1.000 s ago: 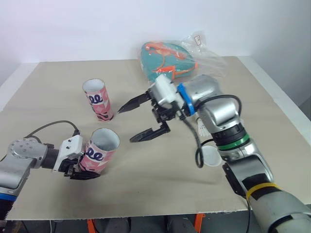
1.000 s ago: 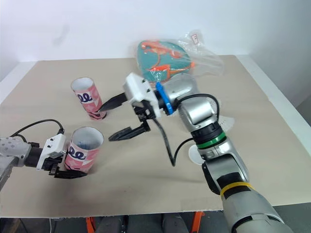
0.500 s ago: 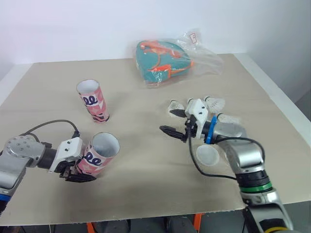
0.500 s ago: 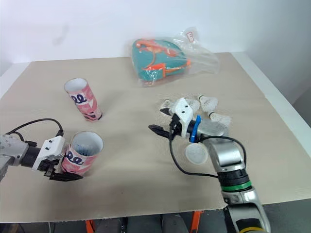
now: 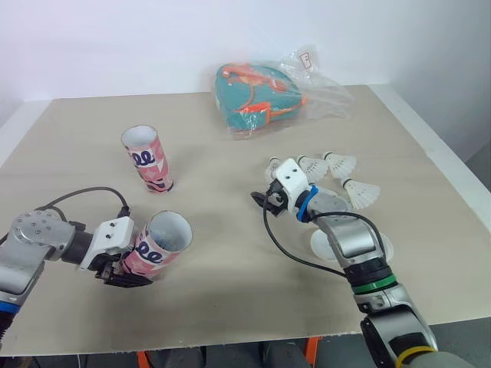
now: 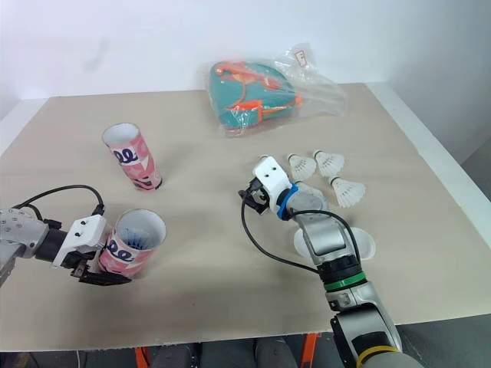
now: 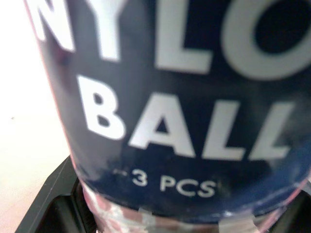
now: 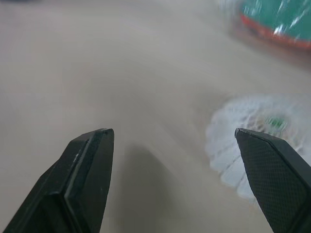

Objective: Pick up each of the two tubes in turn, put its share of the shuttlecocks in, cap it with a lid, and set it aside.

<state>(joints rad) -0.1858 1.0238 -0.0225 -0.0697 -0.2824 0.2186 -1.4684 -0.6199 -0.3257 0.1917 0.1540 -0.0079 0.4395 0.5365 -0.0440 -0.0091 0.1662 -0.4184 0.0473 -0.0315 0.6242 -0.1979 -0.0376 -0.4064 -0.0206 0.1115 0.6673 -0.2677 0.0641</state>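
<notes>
I read left gripper (image 5: 123, 270) clenched on tilted pink tube (image 5: 157, 244), front-left corner of table (image 5: 230, 295) | right gripper (image 5: 263, 202) jaws spread mid-table, shuttlecock (image 5: 274, 169) just beside | second tube (image 5: 148, 159) upright toward left edge | bagged teal pouch (image 5: 261, 96) at rear edge

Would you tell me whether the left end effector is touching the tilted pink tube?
Touching: left eye view shows the left end effector clamped around the tilted pink tube.

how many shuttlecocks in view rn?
5, all loose: one shuttlecock beside the right tool, three further right, and a fifth nearer the robot. More may be hidden inside the held tube or standing tube.
</notes>
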